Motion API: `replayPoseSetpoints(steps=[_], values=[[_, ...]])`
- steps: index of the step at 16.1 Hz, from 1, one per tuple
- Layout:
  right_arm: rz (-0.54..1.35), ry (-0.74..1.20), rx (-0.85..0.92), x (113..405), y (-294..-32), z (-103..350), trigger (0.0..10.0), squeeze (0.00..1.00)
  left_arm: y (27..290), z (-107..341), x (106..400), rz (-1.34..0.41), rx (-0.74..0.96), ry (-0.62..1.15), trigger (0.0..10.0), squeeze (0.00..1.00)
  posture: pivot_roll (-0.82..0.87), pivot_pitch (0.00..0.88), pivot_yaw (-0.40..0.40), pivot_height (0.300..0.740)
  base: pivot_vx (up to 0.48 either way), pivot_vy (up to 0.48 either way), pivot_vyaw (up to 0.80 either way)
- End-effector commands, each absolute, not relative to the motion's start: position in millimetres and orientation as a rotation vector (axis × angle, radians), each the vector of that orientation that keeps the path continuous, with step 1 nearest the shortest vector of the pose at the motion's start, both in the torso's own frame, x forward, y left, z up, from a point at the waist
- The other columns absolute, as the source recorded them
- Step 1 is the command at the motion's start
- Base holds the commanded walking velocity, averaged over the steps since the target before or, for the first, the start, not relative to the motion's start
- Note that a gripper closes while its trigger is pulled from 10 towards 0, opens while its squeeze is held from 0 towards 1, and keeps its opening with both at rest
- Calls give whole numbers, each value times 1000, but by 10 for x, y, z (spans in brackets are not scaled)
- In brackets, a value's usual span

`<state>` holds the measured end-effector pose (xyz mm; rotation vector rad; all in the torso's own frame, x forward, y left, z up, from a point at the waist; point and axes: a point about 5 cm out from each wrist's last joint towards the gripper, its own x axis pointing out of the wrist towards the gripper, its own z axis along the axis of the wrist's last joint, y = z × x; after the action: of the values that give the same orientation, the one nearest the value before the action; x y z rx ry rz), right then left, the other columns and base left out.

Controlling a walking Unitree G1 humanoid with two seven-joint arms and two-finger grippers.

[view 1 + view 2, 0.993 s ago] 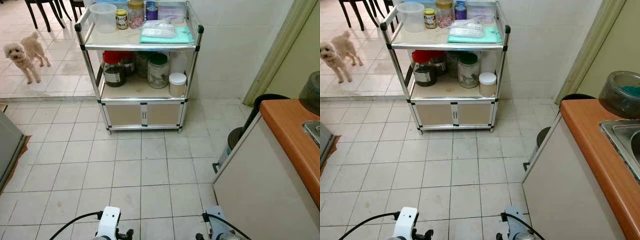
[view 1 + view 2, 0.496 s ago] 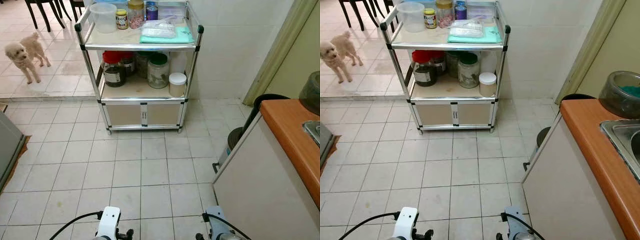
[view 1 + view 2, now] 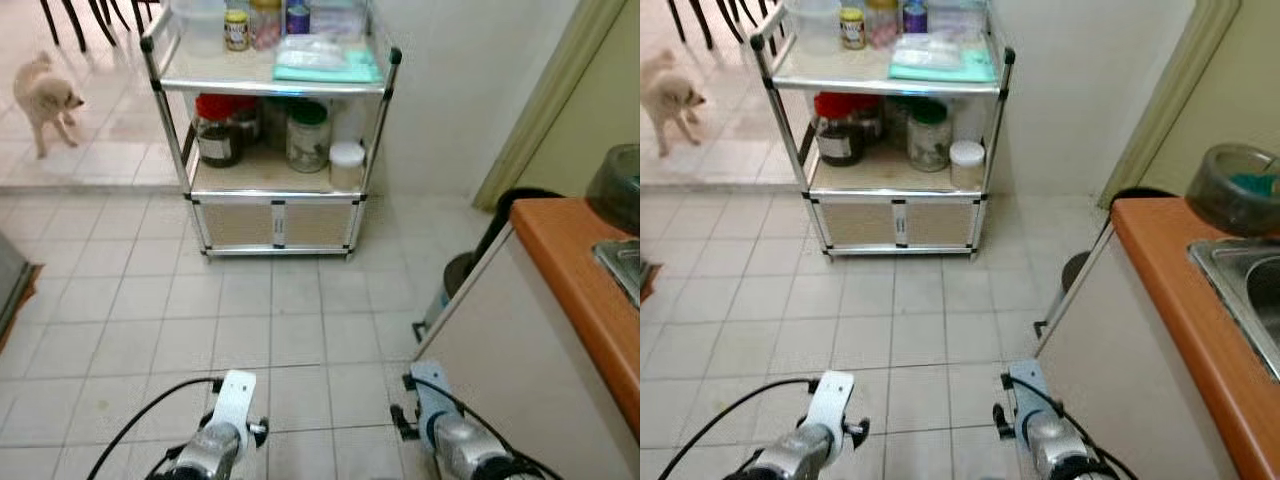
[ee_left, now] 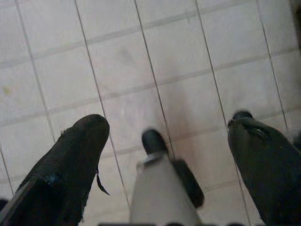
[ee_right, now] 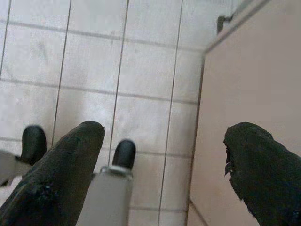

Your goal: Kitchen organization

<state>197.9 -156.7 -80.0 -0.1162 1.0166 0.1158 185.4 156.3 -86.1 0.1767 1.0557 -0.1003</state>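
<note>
Steel two-shelf kitchen trolley (image 3: 272,170), stocked with jars and tubs, stands against the white wall well ahead of you, untouched; left gripper (image 4: 162,141) and right gripper (image 5: 162,146) hang spread, empty, so organizing looks unstarted.

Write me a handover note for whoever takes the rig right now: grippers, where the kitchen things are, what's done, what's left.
Left gripper: open, empty, low over the floor tiles.
Right gripper: open, empty, low beside the cabinet side.
Cart stands ahead against the wall: tub, jars and a teal cloth on top; jars on the middle shelf, including a red-lid jar; doors below shut.
Counter with sink on the right, a bowl on it.
Dog far left.
Done: nothing handled, judging by the empty grippers.
Left: reach the cart, start sorting.
</note>
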Motion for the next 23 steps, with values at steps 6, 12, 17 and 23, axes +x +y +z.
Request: replayPoseSetpoints(steps=[6, 12, 17, 23], values=[[185, 751, -11, 2453, -1491, -474, 10000, 812, 1678, -607, 2259, -32, 152, 826, 10000, 0, -75, 0, -70, 740, 0, 0, 0], [214, 192, -3, 3081, -1573, 510, 10000, 1000, 1620, 421, 2843, -39, 122, 205, 10000, 0, -178, 0, -4, 740, 0, 0, 0], [129, -39, -33, 2901, -1734, 1198, 10000, 1000, 1468, 935, 2691, -92, 100, 45, 10000, 0, -220, 0, 28, 740, 0, 0, -480], [97, -1, 44, 2742, -1478, 1339, 10000, 1000, 1663, 1281, 2423, 0, 136, 26, 10000, 0, -128, 0, -19, 740, 0, 0, -800]])
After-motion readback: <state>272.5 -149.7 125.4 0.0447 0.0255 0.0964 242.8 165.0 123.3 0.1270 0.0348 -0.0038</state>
